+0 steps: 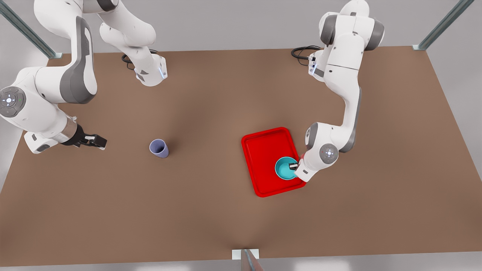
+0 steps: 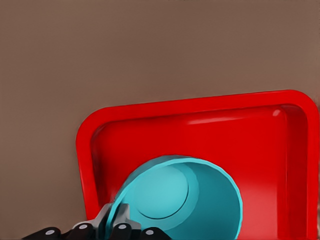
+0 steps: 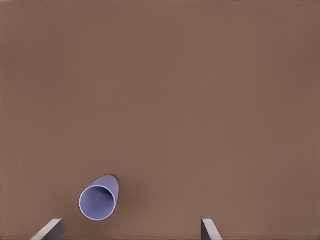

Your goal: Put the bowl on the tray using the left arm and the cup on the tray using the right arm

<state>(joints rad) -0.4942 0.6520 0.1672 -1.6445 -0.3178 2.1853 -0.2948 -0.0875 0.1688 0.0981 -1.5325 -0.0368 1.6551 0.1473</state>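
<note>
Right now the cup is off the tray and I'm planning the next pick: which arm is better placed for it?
The right arm. Its open right gripper hovers beside the cup on the table, while the left gripper grips the bowl rim over the tray.

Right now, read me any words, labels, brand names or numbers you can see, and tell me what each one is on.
None to read.
The bowl, the tray, the cup and the table are all plain.
The arm at the front view's left has small light marks on a joint cap: dots, not letters.
</note>
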